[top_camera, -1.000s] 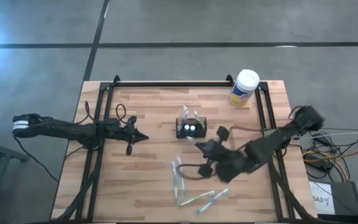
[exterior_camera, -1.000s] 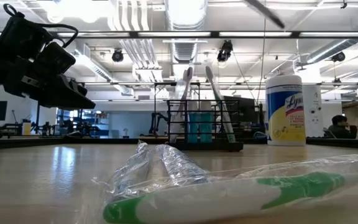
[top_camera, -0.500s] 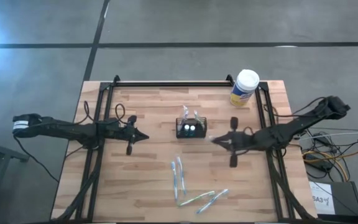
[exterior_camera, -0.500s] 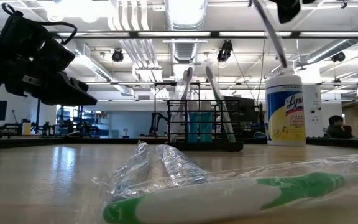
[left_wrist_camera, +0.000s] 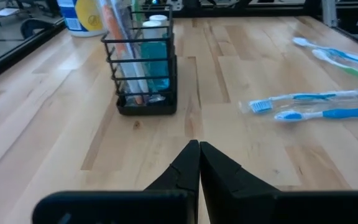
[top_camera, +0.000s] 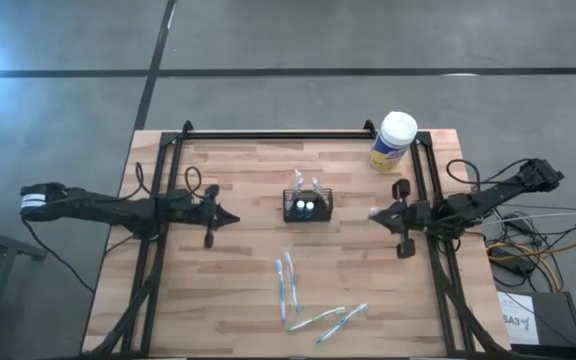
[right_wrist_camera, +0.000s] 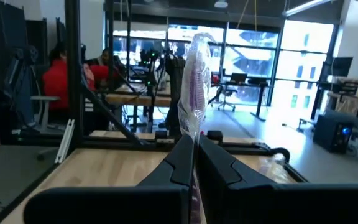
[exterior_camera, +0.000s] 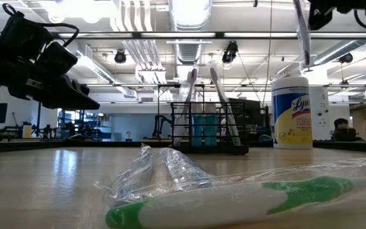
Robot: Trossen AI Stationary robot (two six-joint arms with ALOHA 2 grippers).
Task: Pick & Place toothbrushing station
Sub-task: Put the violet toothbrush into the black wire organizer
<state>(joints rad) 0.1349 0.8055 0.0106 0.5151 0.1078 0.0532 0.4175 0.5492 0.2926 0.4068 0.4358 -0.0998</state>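
Note:
The toothbrushing station [top_camera: 308, 205], a black wire holder with toothbrushes and two teal bottles standing in it, rests on its base at the table's middle [left_wrist_camera: 143, 74] [exterior_camera: 202, 127]. My right gripper [top_camera: 373, 214] hovers to its right, near the table's right rail, shut on a wrapped toothbrush [right_wrist_camera: 194, 81]. That toothbrush shows as a thin upright rod [exterior_camera: 302, 35] in the low view. My left gripper [top_camera: 233, 218] is shut and empty. It floats left of the station and points at it [left_wrist_camera: 199, 146]. My right gripper pinches the wrapped toothbrush's handle [right_wrist_camera: 194, 134] between its two fingers, which lie about level and across it. The brush stands roughly upright, its purple bristle head [right_wrist_camera: 196, 68] above the fingers. It is lifted clear of the table.
Several wrapped toothbrushes [top_camera: 288, 285] [top_camera: 328, 320] lie on the near half of the table; a green one [exterior_camera: 234, 200] lies close to the low camera. A white-capped yellow canister [top_camera: 395, 140] stands at the far right corner. Black rails [top_camera: 423, 180] run along both sides.
My right gripper has drawn back from the loose toothbrushes on the near middle of the table toward the right edge. It has turned and now points about level. The wrapped toothbrush went with it, clear of the table, and now stands more upright.

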